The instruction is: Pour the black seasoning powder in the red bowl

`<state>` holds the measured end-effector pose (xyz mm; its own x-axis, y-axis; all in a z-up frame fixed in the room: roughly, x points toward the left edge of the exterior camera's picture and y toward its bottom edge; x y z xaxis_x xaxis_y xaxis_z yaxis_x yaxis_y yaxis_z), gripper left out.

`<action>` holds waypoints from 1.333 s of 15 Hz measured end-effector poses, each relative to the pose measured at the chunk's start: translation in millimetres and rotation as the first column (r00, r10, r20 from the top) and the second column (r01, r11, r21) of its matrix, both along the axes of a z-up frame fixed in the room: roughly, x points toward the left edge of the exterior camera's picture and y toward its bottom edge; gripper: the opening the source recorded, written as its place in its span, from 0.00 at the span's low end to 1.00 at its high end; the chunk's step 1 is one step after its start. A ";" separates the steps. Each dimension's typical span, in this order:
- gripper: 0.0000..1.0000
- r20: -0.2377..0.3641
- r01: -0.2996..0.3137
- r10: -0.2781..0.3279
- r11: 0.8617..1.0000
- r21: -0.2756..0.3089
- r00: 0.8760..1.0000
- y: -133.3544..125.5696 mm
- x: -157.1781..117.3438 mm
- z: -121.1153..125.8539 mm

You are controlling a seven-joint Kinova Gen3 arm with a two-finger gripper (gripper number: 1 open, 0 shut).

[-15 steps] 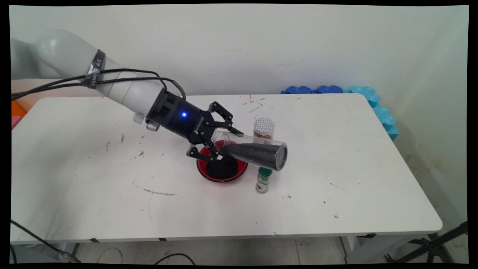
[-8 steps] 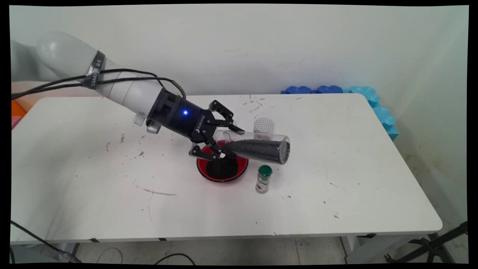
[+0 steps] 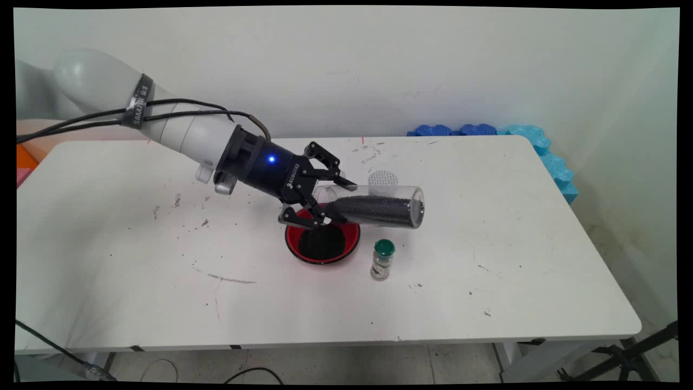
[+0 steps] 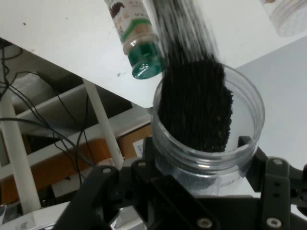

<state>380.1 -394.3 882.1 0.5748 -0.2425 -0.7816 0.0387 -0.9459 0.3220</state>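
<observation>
Clear plastic jar (image 3: 373, 208) of black grains lies near-horizontal, clamped at its open end by the gripper (image 3: 325, 201).
Long axis runs rightward from the fingers; mouth sits above the red bowl (image 3: 322, 243); green-capped shaker (image 3: 383, 259) stands just beside it.

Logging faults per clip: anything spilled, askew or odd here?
The gripper holds a clear jar of black grains on its side above the red bowl. Dark specks dot the table; nothing else stands out.
</observation>
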 end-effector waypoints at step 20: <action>0.00 -0.053 -0.045 0.045 0.999 -0.006 0.998 -1.3 -1.5 2.9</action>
<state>378.5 -395.6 885.0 0.5432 -0.2234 -0.8093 0.0985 -0.9404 0.3256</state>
